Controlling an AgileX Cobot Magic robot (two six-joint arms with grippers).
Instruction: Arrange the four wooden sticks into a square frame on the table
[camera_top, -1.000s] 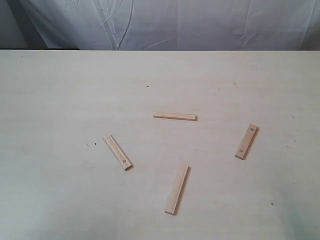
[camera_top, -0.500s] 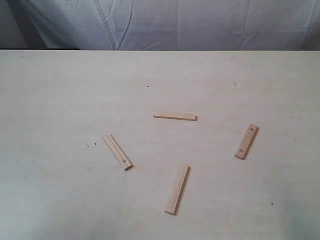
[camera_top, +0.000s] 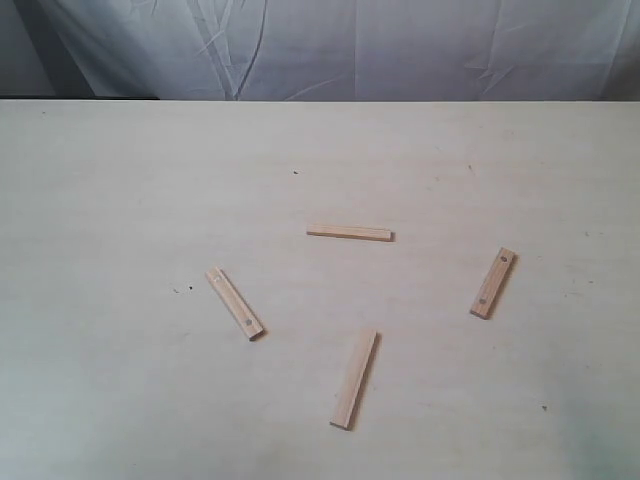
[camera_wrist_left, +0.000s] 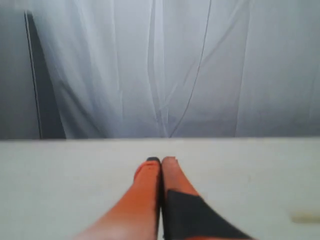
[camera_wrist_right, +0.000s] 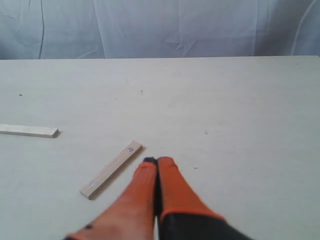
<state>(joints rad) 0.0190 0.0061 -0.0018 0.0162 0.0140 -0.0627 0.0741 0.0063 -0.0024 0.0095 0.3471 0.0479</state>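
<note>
Four light wooden sticks lie apart on the cream table (camera_top: 120, 200), forming no square frame: one level in the middle (camera_top: 349, 233), one slanted at the left with dark dots (camera_top: 234, 302), one near the front (camera_top: 355, 378), and one at the right with dots (camera_top: 493, 283). Neither arm shows in the exterior view. My right gripper (camera_wrist_right: 157, 161) is shut and empty, high over the table and well short of the dotted stick (camera_wrist_right: 111, 169); another stick (camera_wrist_right: 28, 131) lies farther off. My left gripper (camera_wrist_left: 161, 160) is shut and empty over bare table, with a blurred stick (camera_wrist_left: 306, 218) at the frame's edge.
A white cloth backdrop (camera_top: 330, 50) hangs behind the table's far edge. Tiny dark specks (camera_top: 182, 290) mark the tabletop. Wide bare table surrounds the sticks on all sides.
</note>
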